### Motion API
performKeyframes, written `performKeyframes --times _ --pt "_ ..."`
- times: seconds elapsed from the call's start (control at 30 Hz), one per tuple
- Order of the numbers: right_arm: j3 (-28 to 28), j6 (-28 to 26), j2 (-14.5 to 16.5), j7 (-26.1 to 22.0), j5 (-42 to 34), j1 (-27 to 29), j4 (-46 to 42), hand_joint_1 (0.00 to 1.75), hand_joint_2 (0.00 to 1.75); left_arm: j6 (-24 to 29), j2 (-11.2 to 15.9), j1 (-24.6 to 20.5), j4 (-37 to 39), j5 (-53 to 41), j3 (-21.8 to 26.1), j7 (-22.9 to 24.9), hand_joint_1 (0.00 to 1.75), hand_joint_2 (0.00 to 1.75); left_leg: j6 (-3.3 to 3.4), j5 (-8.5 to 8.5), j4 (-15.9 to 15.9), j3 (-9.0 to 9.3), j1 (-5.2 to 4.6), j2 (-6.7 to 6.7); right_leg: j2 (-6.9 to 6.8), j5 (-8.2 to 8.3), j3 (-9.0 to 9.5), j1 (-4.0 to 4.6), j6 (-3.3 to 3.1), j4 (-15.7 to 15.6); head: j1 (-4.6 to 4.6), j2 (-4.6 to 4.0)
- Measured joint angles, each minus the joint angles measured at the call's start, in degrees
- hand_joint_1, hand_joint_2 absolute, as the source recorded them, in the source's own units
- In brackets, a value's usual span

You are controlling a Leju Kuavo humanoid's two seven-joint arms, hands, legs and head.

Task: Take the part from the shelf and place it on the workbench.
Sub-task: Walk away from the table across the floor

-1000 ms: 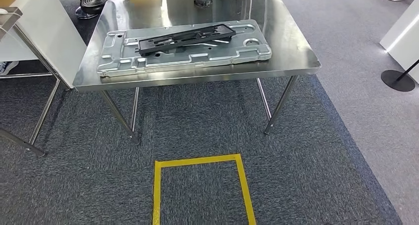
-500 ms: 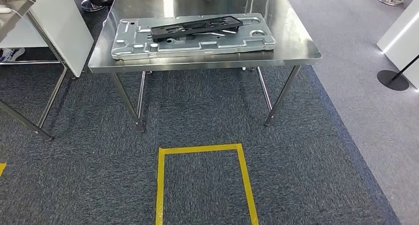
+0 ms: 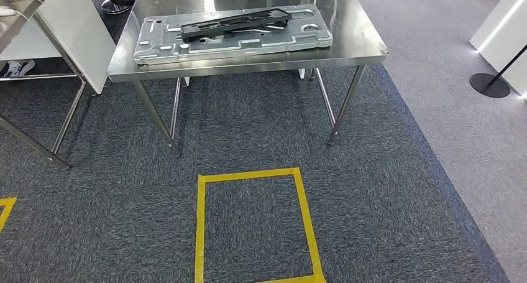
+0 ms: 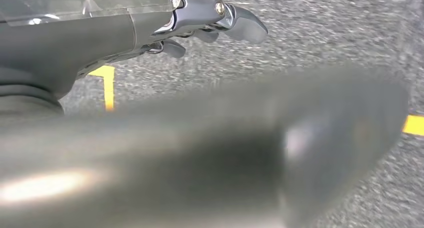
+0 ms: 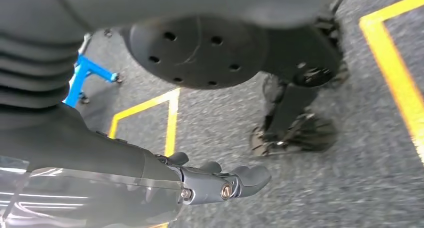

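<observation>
The steel workbench (image 3: 357,37) stands ahead of me in the head view. On it lies a large silver sheet-metal plate (image 3: 248,44), and a long black part (image 3: 235,20) rests on top of that plate. My left hand (image 4: 210,22) hangs over the carpet with its fingers loose and nothing in it. My right hand (image 5: 222,182) also hangs low, fingers stretched out and apart, holding nothing. Both hands are well away from the bench.
A yellow tape square (image 3: 200,233) marks the grey carpet between me and the bench. A second steel table (image 3: 22,12) and a white panel (image 3: 77,31) stand at the left. A black stand base (image 3: 489,85) sits at the right.
The whole picture has shifted: the camera has moved, the bench now sits higher and farther in the view and more of the yellow square shows. The parts on the bench lie as before.
</observation>
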Motion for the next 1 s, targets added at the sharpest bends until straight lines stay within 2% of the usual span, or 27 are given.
performKeyframes --times 0.03,0.07,0.1,0.13,0.17,0.2,0.23,0.3,0.33,0.47,0.63,0.73,0.77,0.87,1.0 --pt "0.0 -0.3 0.0 0.3 0.1 0.1 0.0 0.00 1.75 0.1 0.0 0.0 0.0 0.1 0.0 0.3 0.00 1.75 -0.24 -0.66 2.2 -0.35 0.12 -0.01 -0.01 0.21 -0.40 0.05 -0.06 0.2 0.01 -0.01" --pt "0.0 -0.5 0.0 0.6 0.1 0.1 0.0 0.00 1.75 0.2 0.1 0.1 0.0 0.1 0.0 0.5 0.00 1.75 -0.54 -0.17 2.2 0.37 0.29 -0.01 0.02 0.34 -0.77 0.04 -0.08 0.5 0.01 0.00" --pt "0.0 -0.5 0.0 0.7 0.1 0.1 0.0 0.00 1.75 0.2 0.1 0.1 0.0 0.1 0.0 0.7 0.00 1.75 -0.88 1.22 -0.3 2.22 0.55 -0.01 0.08 0.36 -1.12 -0.02 -0.03 0.9 0.01 0.00" --pt "-0.1 -0.4 0.0 0.7 0.1 0.2 0.0 0.00 1.31 0.2 0.1 0.1 0.0 0.1 0.0 0.7 0.00 1.75 -1.26 2.83 -4.2 4.75 0.87 -0.02 0.15 0.28 -1.48 -0.08 0.11 1.4 0.02 0.00" --pt "-0.1 -0.3 0.0 0.7 0.0 0.1 0.0 0.00 0.87 0.3 0.1 0.0 0.0 0.2 0.0 0.7 0.00 1.75 -1.60 3.66 -8.2 7.04 1.03 -0.09 0.22 0.10 -1.93 -0.03 0.33 2.1 -0.06 0.01" --pt "-0.1 -0.2 0.0 0.6 0.0 0.1 0.0 0.00 0.44 0.3 0.1 0.0 0.0 0.2 0.0 0.7 0.00 1.75 -1.28 4.24 -11.1 8.55 1.14 -0.16 0.29 -0.06 -2.38 0.06 0.57 2.7 -0.08 0.01" --pt "-0.2 -0.2 0.0 0.6 0.0 0.1 0.0 0.00 0.00 0.3 0.1 -0.1 0.0 0.2 0.0 0.7 0.00 1.75 -1.00 4.27 -12.6 9.20 1.13 -0.23 0.34 -0.17 -2.77 0.19 0.80 3.1 -0.06 0.01" --pt "-0.2 -0.2 0.0 0.4 0.0 0.0 0.0 0.00 0.00 0.3 0.1 0.0 0.0 0.2 0.0 0.6 0.00 1.75 -0.06 4.27 -12.8 8.96 0.93 -0.29 0.38 -0.11 -3.26 0.31 1.15 3.4 0.06 0.01" --pt "-0.2 -0.2 0.0 0.4 0.0 0.0 0.0 0.00 0.00 0.3 0.1 0.0 0.0 0.2 0.0 0.6 0.00 1.75 -0.08 4.28 -12.8 8.86 0.82 -0.31 0.39 -0.02 -3.35 0.27 1.30 3.4 0.10 0.01" --pt "-0.3 -0.5 0.0 0.3 0.0 0.1 0.0 0.00 1.75 0.2 0.1 0.0 0.0 0.1 0.0 0.8 0.00 1.75 0.27 4.41 -12.8 8.70 0.54 -0.31 0.40 0.27 -3.47 0.02 1.76 3.3 0.09 0.00" --pt "-0.6 -1.7 -0.2 0.3 -0.3 0.2 0.0 0.00 1.75 -0.4 0.1 0.2 0.0 0.8 -1.3 1.9 0.00 1.75 0.49 4.54 -12.8 8.64 0.28 -0.31 0.40 0.44 -3.53 -0.11 2.00 3.2 0.09 0.00" --pt "-0.3 -2.1 -0.5 0.3 -0.8 0.6 -0.2 0.00 0.44 -0.5 0.1 0.8 0.0 3.9 -5.3 3.0 0.00 1.75 0.56 4.59 -12.7 8.62 0.20 -0.31 0.40 0.49 -3.56 -0.13 2.02 3.2 0.09 0.01" --pt "-0.1 -2.2 -0.5 0.3 -1.1 0.8 -0.3 0.00 0.00 -0.5 0.1 1.0 0.0 5.1 -6.7 3.4 0.00 1.31 0.57 4.59 -12.7 8.62 0.20 -0.31 0.40 0.50 -3.56 -0.13 2.02 3.2 0.09 0.01" --pt "0.9 -2.3 -0.8 0.3 -2.0 1.4 -0.8 0.00 0.00 -0.5 0.3 1.8 -0.2 9.0 -11.3 4.7 0.00 0.00 0.58 4.60 -12.7 8.62 0.20 -0.31 0.40 0.50 -3.57 -0.15 2.02 3.2 0.09 0.01" --pt "2.4 -2.5 -1.2 0.3 -3.1 2.2 -1.6 0.00 0.00 -0.5 0.5 2.8 -0.7 14.0 -17.8 6.3 0.00 0.00 0.58 4.61 -12.8 8.62 0.21 -0.31 0.40 0.50 -3.57 -0.16 2.02 3.2 0.09 0.01"
